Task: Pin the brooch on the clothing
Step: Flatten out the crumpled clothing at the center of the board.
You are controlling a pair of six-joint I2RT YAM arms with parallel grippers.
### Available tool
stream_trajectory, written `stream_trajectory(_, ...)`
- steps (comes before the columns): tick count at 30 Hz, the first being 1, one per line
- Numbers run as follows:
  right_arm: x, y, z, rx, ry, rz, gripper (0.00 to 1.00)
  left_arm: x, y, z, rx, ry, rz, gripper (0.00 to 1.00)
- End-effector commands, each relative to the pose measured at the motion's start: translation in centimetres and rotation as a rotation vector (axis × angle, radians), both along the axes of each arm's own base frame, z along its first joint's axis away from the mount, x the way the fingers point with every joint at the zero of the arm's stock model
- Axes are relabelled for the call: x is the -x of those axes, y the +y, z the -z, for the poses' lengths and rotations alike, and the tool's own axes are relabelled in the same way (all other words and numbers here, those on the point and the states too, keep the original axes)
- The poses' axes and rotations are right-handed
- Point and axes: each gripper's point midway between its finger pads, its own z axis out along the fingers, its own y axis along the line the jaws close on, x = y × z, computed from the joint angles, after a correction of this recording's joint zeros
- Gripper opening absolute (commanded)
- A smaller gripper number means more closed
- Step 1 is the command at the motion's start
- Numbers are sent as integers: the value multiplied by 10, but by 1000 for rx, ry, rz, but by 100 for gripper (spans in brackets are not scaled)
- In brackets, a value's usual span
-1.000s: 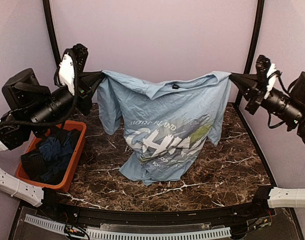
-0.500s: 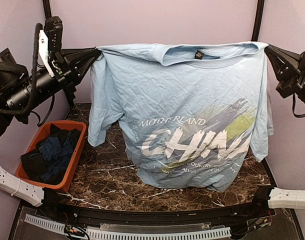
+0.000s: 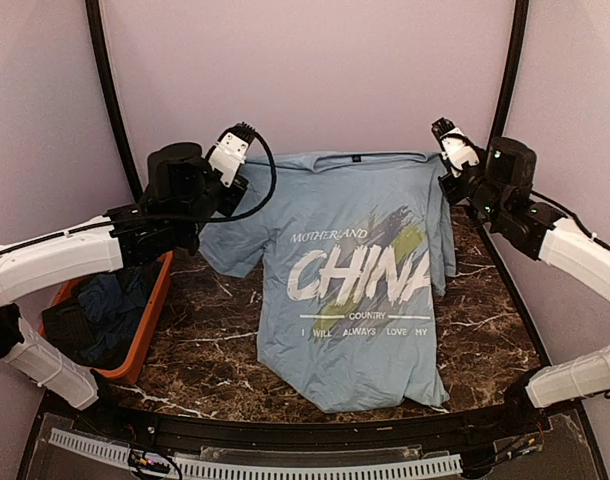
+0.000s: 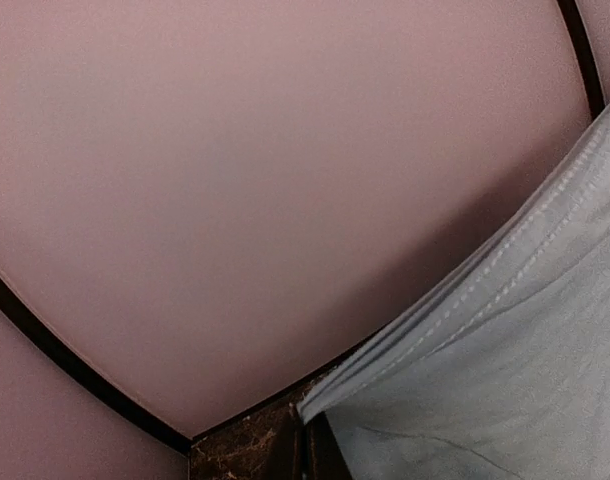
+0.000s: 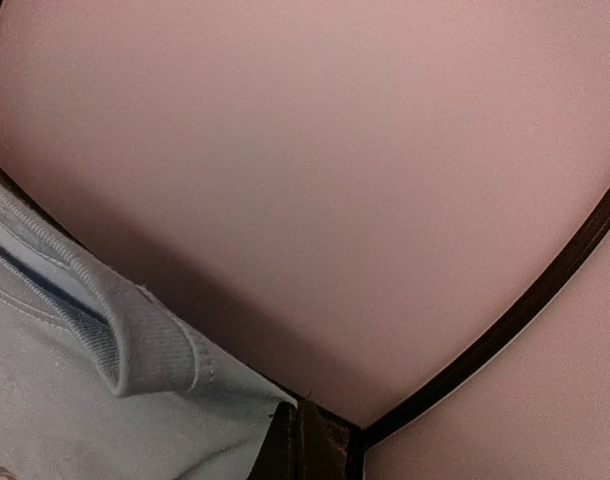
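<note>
The T-shirt (image 3: 355, 330) lies chest-up on the bench (image 3: 215, 340), with its white CHINA lettering showing. The left claw (image 3: 228, 192) is clamped on the left shoulder edge and the right claw (image 3: 447, 188) on the right shoulder edge — both at the far side. An orange bin (image 3: 157, 300) of dark garments (image 3: 105, 310) stands at the left.

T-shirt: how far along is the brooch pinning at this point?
Done: T-shirt lies spread print-up on the table. In hand: left end effector and right end effector each appear to pinch a shoulder. To do: no brooch is in view, so fetching and pinning it remain.
</note>
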Motion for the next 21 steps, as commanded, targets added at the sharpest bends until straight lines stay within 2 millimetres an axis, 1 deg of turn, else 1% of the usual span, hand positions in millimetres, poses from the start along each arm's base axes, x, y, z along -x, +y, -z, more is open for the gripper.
stream_trajectory(1,-62,-39,65,-88,104,153,0,-50,17,47,47,70,-123,1)
stream_trajectory(2,-75,-43,85,-87,137,176,0,-66,9,79,7,121,-139,1)
stream_trajectory(3,-86,-45,102,-84,160,192,0,-79,10,87,5,136,-151,1)
stream_trajectory(4,-98,-44,117,-79,180,204,0,-95,2,122,-29,192,-160,1)
stream_trajectory(5,-108,-42,130,-75,194,208,0,-108,-1,127,-24,202,-160,1)
stream_trajectory(6,-118,-39,140,-73,207,206,0,-123,-10,164,-69,256,-166,1)
stream_trajectory(7,-127,-35,150,-72,222,204,0,-138,-19,189,-98,287,-170,1)
stream_trajectory(8,-136,-31,157,-69,228,201,0,-146,-25,199,-116,295,-171,1)
stream_trajectory(9,-146,-28,167,-57,242,198,0,-159,-34,216,-133,309,-176,1)
stream_trajectory(10,-154,-24,174,-45,254,194,0,-165,-39,223,-138,311,-175,1)
stream_trajectory(11,-163,-21,180,-38,263,196,0,-174,-47,233,-138,312,-173,1)
stream_trajectory(12,-170,-19,186,-27,269,195,0,-179,-51,238,-142,310,-174,1)
stream_trajectory(15,-190,-17,193,-6,252,216,0,-198,-62,248,-137,276,-193,1)
stream_trajectory(18,-209,-20,195,15,236,258,0,-216,-64,252,-166,243,-229,1)
stream_trajectory(19,-215,-21,197,28,237,272,0,-223,-64,254,-169,227,-254,1)
stream_trajectory(20,-221,-21,202,45,240,287,0,-227,-64,251,-183,205,-266,1)
stream_trajectory(21,-227,-25,199,59,230,319,0,-233,-63,255,-207,190,-291,1)
